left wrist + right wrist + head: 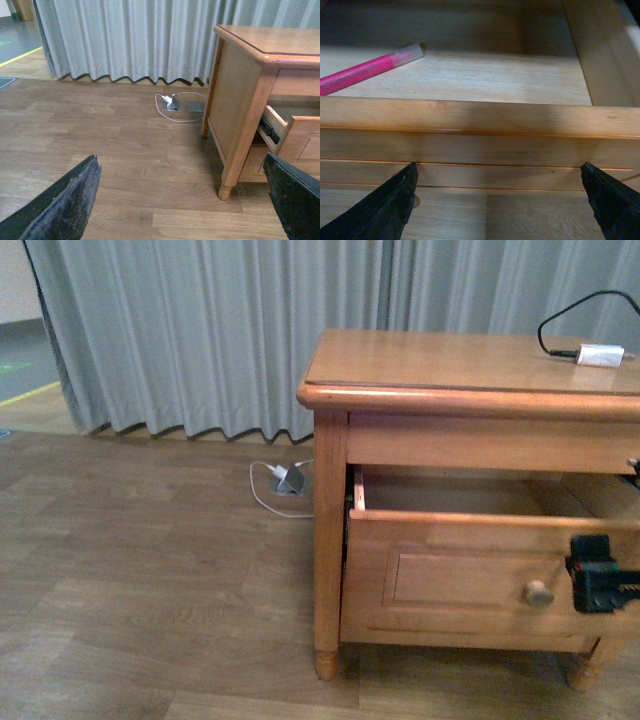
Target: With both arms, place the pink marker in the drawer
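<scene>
The pink marker [367, 70] lies flat on the pale wood floor inside the drawer [480, 117], with its capped end toward the drawer's middle. It is hidden in the front view. The drawer [450, 575] stands pulled out of the wooden nightstand [470, 370], and its round knob [538, 592] faces me. My right gripper [497, 205] is open and empty just in front of the drawer's front panel, and it shows beside the knob in the front view [600, 585]. My left gripper [180, 200] is open and empty over the floor, left of the nightstand [240, 100].
A small white box with a black cable [600, 355] lies on the nightstand top. A white charger and cable [288, 480] lie on the wood floor by the grey curtain [200, 330]. The nightstand's front leg [226, 187] stands near my left gripper.
</scene>
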Robot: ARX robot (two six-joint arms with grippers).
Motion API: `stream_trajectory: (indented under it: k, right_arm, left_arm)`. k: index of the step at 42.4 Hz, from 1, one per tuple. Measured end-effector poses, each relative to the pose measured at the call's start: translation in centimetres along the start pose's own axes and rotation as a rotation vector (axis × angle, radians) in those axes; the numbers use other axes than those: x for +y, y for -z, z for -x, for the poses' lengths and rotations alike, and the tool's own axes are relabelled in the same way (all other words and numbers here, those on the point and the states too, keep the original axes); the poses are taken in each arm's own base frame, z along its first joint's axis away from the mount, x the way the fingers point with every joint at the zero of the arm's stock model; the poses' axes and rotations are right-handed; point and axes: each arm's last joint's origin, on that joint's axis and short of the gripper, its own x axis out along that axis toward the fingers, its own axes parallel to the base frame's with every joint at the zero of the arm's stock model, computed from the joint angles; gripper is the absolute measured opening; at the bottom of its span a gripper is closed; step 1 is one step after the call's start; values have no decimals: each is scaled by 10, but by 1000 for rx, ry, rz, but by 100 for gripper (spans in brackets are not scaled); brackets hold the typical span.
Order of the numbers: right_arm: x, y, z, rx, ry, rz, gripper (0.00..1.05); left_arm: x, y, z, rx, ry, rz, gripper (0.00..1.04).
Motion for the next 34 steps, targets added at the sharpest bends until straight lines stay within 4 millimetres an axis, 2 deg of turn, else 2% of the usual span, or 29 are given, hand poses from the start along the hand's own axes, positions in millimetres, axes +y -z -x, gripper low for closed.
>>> stream_trajectory:
  k: [15, 23, 34]
  right_arm:
    - [10, -27, -65, -73, 12, -53, 96]
    - [9, -36, -79, -110, 16, -58, 96]
    - [8, -37, -80, -128, 14, -56, 96]
  left_arm:
    - [0, 0, 0, 0, 0, 0, 99]
    - [0, 0, 0, 0, 0, 0, 99]
    - [0, 0, 0, 0, 0, 0, 99]
